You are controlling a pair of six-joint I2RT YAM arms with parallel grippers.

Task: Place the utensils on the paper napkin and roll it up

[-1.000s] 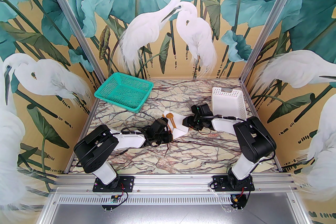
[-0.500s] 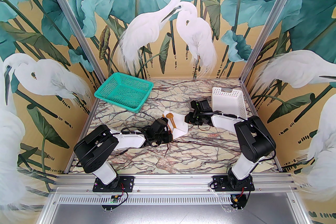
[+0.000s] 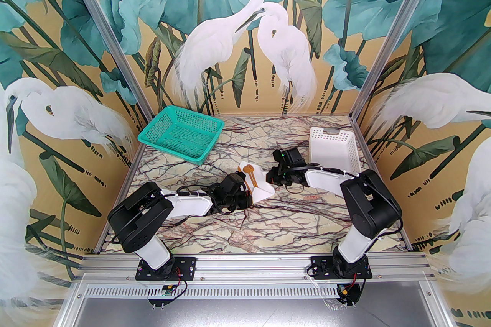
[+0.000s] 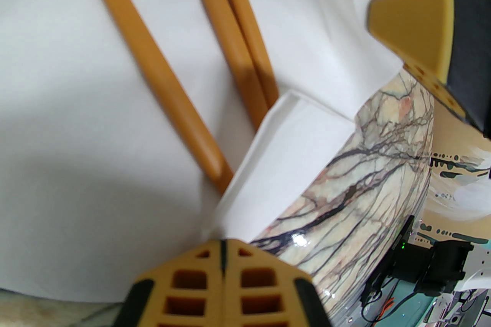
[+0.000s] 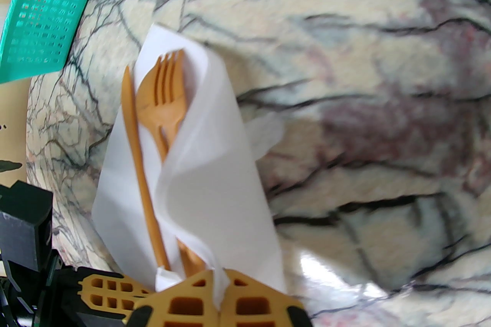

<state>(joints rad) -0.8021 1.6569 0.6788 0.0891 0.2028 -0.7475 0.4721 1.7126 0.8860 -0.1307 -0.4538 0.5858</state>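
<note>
Two-handed pinch on the paper napkin point(image 5: 215, 179): grips its near-left corner with the left gripper point(image 4: 222, 252), its right edge with the right gripper point(image 5: 220, 291), both clamped. Cradles the utensils point(image 5: 161, 99), centre of the scene, under the raised flap. Risks tearing the paper or spilling them if pulled unevenly.

Setting: robot test cell, lab-type enclosure.
Frame: bare aluminium extrusion posts point(image 3: 115, 45); slotted aluminium base rail point(image 3: 249, 268).
Walls: printed heron-and-lotus backdrop panels point(image 3: 245, 30) on three sides.
Worktop: marble-patterned sheet worktop point(image 3: 245, 233).
Hardware: black-and-white left robot arm point(image 3: 188, 204) and matching right robot arm point(image 3: 330, 179) bolted to rail, wiring exposed.
</note>
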